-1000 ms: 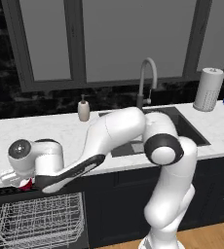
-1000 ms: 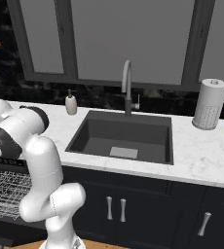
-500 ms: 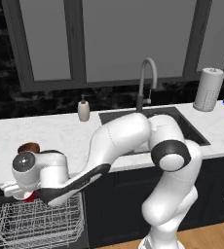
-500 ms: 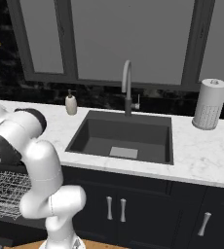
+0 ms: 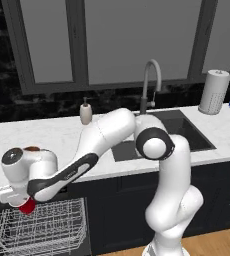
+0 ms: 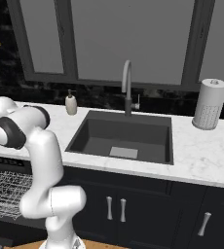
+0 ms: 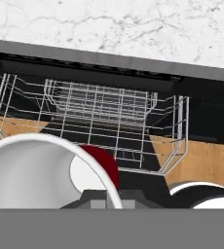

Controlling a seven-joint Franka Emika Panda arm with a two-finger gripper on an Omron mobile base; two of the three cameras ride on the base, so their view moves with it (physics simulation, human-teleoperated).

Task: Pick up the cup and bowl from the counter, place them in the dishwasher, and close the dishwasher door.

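My gripper (image 5: 23, 200) is shut on the red cup (image 5: 28, 205), holding it just over the front of the dishwasher's white wire rack (image 5: 42, 230), below the counter edge. In the hand view the cup's white rim and inside (image 7: 36, 170) are close up at the lower left, with its red wall (image 7: 105, 165) beside them and the rack (image 7: 99, 121) beyond. The brown bowl (image 5: 32, 149) peeks out behind my hand on the white counter (image 5: 52, 135). The dishwasher stands open. I cannot make out the dishwasher door beneath the rack.
A beige soap dispenser (image 5: 86, 113) stands at the back of the counter, left of the faucet (image 5: 151, 85) and dark sink (image 5: 174, 131). A paper towel roll (image 5: 214, 92) is at the far right. Dark cabinet doors (image 6: 133, 209) sit under the sink, and wooden floor (image 7: 206, 160) shows beside the rack.
My hand has come down and forward off the counter edge with the cup, which now hangs lower over the rack. The bowl has come into sight behind the hand.
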